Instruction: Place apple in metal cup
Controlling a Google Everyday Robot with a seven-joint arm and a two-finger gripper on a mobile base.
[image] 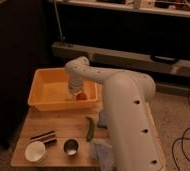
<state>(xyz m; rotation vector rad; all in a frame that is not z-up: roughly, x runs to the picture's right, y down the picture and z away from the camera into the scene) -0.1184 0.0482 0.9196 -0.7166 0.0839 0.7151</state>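
Observation:
The apple [81,96], small and red-orange, lies inside the orange bin [43,102] near its right front corner. My gripper [74,93] reaches down into the bin, right beside or on the apple. The metal cup [70,147], shiny silver with a dark inside, stands on the wooden table [33,127] near its front edge, well in front of the bin.
A wider white cup [35,151] stands left of the metal cup. A dark stick-like object [43,135] lies behind them. A green vegetable [90,128] lies at the table's middle right. My white arm [130,115] covers the table's right side, next to grey-blue cloth [102,150].

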